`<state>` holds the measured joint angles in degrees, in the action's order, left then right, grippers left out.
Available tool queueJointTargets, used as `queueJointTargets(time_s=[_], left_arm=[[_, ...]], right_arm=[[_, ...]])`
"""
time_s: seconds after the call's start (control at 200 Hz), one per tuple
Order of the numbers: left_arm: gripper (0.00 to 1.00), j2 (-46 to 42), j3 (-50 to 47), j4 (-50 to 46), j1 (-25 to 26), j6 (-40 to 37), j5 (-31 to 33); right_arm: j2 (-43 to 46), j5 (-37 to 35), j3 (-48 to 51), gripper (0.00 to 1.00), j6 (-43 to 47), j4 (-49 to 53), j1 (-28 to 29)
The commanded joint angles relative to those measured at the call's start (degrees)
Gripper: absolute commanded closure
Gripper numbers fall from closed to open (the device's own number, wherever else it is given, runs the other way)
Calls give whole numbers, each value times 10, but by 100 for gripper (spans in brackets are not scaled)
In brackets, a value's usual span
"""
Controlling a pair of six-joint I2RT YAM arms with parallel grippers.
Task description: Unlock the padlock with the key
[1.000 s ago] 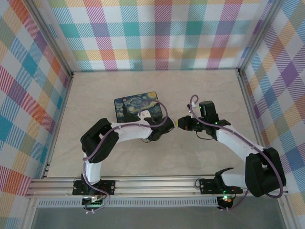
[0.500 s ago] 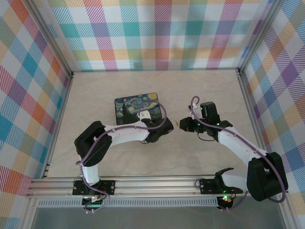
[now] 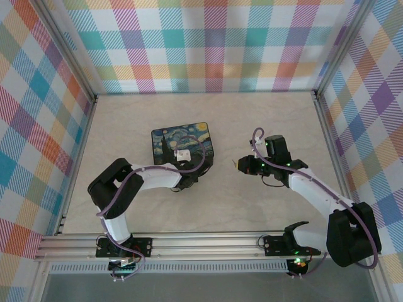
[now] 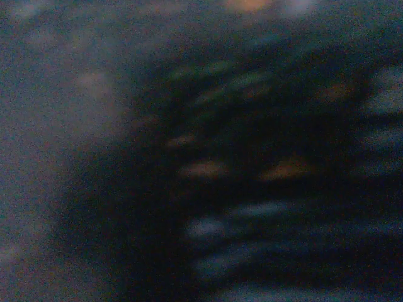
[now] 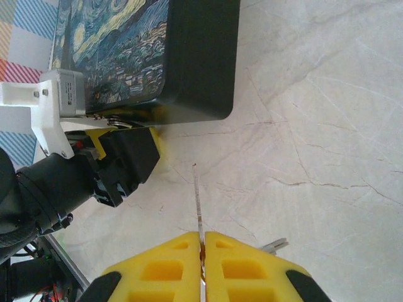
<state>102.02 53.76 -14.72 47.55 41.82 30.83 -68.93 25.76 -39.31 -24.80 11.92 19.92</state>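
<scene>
Where the right wrist cam looks along its own fingers, the right gripper (image 5: 203, 238) has its two yellow pads pressed together w/ the key (image 5: 198, 201) pinched btw. them. The key is a thin grey strip, its blade sticking out toward 12 o'clock. Its tip is over bare table (image 5: 327, 126), touching neither box nor arm. A second bit of grey metal (image 5: 274, 243) pokes out at approx. 3 o'clock of the grip, behind the right pad; can't tell what it is.

At 12 o'clock of the key tip stands the box (image 5: 201, 63), black walls, night-sky lid in blue and yellow. The tip is near the box's corner but apart from it. At approx. 10 o'clock of the tip is the left gripper (image 5: 132, 148), black w/ yellow parts, close up against the box wall. Whether its fingers are apart or together I can't tell: it's seen side-on here, and its own cam is too blurred to help. A small metal glint (image 5: 115, 119) lies btw. it and the box. It is poss. the padlock, but too small to say.

From above, the box sits at approx. 10 o'clock of table centre. The left gripper is at its 6 o'clock edge. The right gripper is at its 3–4 o'clock, apart from it, key end facing 9 o'clock.
</scene>
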Motion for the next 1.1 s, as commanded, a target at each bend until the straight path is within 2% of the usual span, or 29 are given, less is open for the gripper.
queueJointTargets(time_s=[0.0,0.335,0.53,0.885,1.095], left_arm=[[44,-13,-8,65,-4,-37,-17],[45,-9,7,54,-5,-58,14],[55,-8,5,61,-5,-46,23],[54,4,26,47,1,-8,59],[59,25,37,47,2,3,65]], right_arm=[[3,7,-2,92,-5,-3,2],[3,19,-1,92,-16,-13,3],[3,23,8,91,-21,-21,2],[-2,31,17,91,-26,-38,4],[0,32,21,91,-25,-38,4]])
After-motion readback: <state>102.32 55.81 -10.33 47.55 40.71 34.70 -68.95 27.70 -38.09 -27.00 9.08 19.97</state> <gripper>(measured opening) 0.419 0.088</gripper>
